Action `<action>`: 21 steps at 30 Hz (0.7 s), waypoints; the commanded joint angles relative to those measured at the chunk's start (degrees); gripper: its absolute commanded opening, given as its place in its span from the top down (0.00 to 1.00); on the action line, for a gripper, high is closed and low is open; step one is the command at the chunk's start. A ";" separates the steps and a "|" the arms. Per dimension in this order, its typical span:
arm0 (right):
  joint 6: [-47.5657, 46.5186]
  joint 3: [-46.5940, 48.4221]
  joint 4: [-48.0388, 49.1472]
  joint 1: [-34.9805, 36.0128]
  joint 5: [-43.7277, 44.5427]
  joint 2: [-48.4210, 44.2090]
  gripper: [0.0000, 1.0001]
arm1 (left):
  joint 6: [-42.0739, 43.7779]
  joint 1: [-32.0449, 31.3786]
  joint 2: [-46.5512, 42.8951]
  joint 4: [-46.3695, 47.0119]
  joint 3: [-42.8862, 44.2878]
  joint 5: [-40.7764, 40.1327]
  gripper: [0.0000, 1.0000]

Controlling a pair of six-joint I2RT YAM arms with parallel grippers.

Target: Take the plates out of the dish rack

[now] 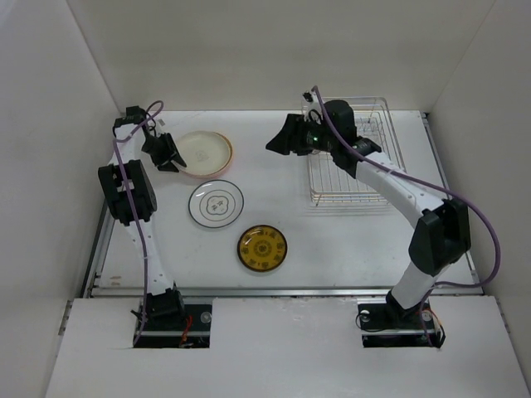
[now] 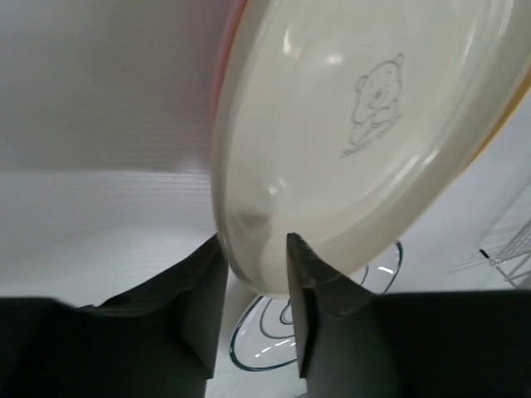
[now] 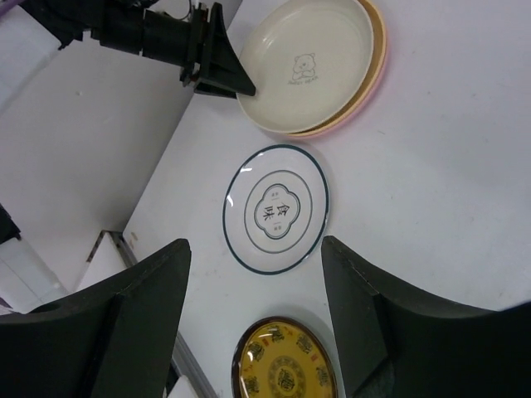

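Straddling the cream plate's (image 2: 348,124) rim, the left gripper (image 1: 172,161) has its jaws slightly apart; whether they pinch it I cannot tell. The right gripper (image 1: 275,141) hangs wide open, empty, beside 1 dish rack (image 1: 328,178). 5 plates lie on the table (image 1: 348,240): 3 stacked, cream over yellow plate (image 3: 381,40) and pink plate (image 3: 344,126), plus 1 white plate (image 1: 216,204) and 1 mustard plate (image 1: 262,249).
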 commanded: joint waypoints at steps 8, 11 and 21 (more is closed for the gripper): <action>-0.69 -2.28 1.03 0.32 0.62 -4.37 0.30 | 1.57 -0.58 -2.27 -1.49 0.44 -7.98 0.42; -0.69 -2.81 1.03 0.32 0.62 -4.99 0.30 | 2.98 -1.80 -2.89 -0.80 0.44 -11.75 0.42; -1.22 6.22 -13.90 -2.05 24.85 -6.13 0.24 | 5.44 -2.95 -2.97 -0.79 2.02 -16.16 0.42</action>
